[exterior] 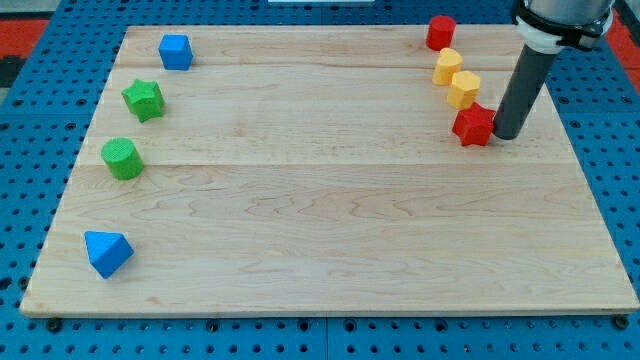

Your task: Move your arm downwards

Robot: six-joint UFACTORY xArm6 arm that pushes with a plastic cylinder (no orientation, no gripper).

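My dark rod comes down from the view's top right, and my tip [505, 135] rests on the wooden board [330, 230], touching or nearly touching the right side of a red star block [473, 125]. Just above that star lie two yellow blocks, one [463, 88] close to it and another [447, 66] higher up. A red cylinder [440, 32] stands near the board's top edge. At the view's left are a blue cube [175, 51], a green star [144, 100], a green cylinder [122, 158] and a blue wedge-like block [107, 252].
The board lies on a blue perforated table [20, 160]. The board's right edge runs close to the rod.
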